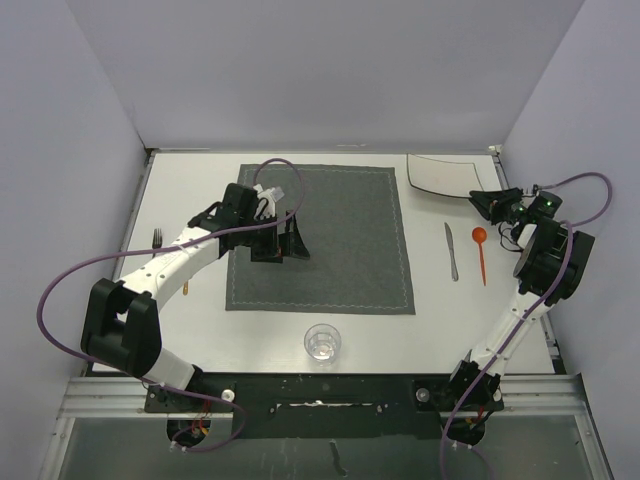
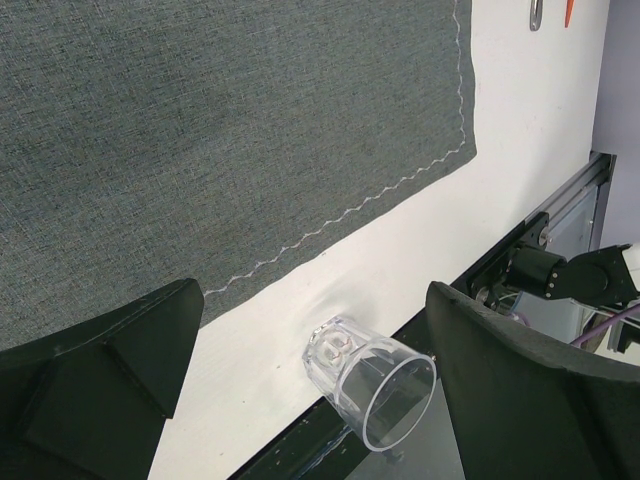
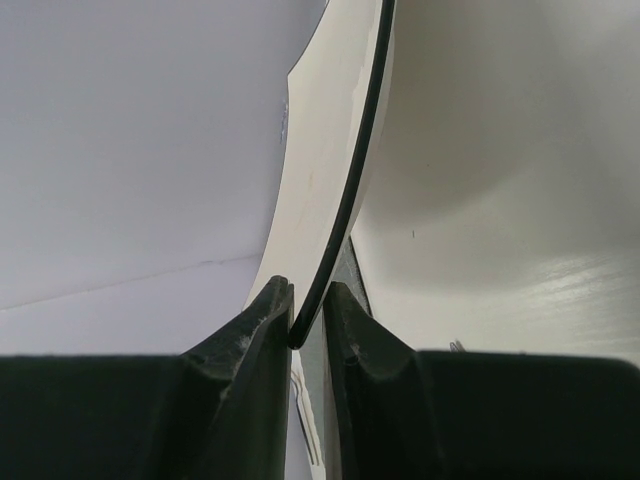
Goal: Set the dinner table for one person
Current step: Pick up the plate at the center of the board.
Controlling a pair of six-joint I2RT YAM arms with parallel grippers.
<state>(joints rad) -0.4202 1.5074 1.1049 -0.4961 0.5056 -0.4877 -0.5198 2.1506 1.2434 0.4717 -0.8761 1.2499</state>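
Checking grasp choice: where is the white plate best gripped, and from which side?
The thin dark-edged rim at its near right corner, from the right: the plate is too wide to span, so only the edge fits. The right pincer pinches there.

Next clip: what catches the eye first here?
The right gripper pinches the rim of the white plate at the far right corner of the table. The left gripper hangs wide open over the grey placemat, and a clear glass stands near the front edge.
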